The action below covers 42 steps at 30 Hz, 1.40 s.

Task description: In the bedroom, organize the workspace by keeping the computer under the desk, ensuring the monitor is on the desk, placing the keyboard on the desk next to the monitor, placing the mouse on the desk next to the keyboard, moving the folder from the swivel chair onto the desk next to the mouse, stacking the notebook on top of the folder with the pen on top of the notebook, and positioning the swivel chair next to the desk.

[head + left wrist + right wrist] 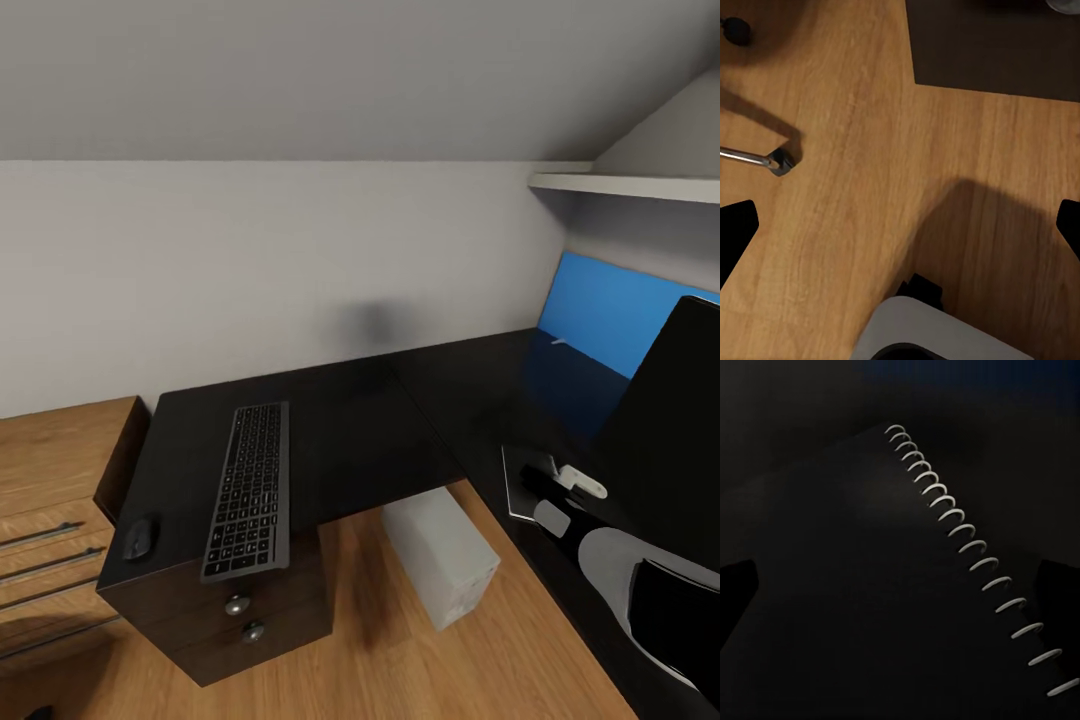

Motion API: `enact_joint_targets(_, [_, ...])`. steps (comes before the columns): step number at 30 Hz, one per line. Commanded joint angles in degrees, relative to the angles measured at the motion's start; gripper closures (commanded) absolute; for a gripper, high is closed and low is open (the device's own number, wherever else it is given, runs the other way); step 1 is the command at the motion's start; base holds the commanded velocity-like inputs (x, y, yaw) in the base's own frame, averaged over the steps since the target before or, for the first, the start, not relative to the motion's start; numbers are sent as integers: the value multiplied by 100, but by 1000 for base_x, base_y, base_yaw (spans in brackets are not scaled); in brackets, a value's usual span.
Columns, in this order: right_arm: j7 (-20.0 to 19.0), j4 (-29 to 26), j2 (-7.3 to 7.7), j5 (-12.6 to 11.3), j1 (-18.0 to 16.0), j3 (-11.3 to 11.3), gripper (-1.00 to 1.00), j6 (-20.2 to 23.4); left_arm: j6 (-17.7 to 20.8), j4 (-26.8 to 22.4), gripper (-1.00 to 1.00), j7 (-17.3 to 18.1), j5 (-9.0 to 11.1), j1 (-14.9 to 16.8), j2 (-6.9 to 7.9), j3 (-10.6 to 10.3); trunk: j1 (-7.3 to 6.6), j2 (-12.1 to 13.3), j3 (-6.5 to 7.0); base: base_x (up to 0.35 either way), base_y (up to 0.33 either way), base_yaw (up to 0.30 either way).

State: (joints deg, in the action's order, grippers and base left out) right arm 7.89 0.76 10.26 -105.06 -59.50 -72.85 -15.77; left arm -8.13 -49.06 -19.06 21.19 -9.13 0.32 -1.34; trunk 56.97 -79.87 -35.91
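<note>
Head view: right gripper (553,482) hovers above the notebook (522,480) on the desk (360,430). Left wrist view: left fingers (735,229) spread, empty, over floor. Right wrist view: fingers (736,585) spread above notebook (855,585); a shallow grip could slip off its thin cover.

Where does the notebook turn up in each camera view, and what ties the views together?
Head view: notebook on the desk, at right, in front of the monitor.
Right wrist view: notebook close up, wire spiral along one edge.
Left wrist view: wooden floor and a chair castor.
Shared landmark: black desk; floor links head and left wrist.
</note>
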Motion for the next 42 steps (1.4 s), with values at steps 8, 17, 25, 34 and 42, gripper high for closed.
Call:
enact_joint_targets(8, [11,-6,3,-93,0,95,-100,294,-22,-5,-100,-11,52,-1,3,-15,1,-1,-5,0,0,0])
enact_joint_targets(17, [11,-6,-5,-93,0,95,-100,294,-22,130,-100,-3,60,-1,19,0,1,-1,-5,-14,15,0])
enact_joint_targets(25, [11,-8,-6,-93,0,87,-100,294,-22,149,-100,-1,61,-1,14,-6,1,-1,-5,-124,135,0])
enact_joint_targets(34, [11,-12,-8,-93,0,81,-100,294,-22,151,-100,-1,55,-1,15,-6,1,-1,-5,-21,21,0])
enact_joint_targets(42, [11,-15,-14,-93,0,78,-100,294,-22,151,-100,-1,52,-1,13,-6,1,-1,-5,-6,43,0])
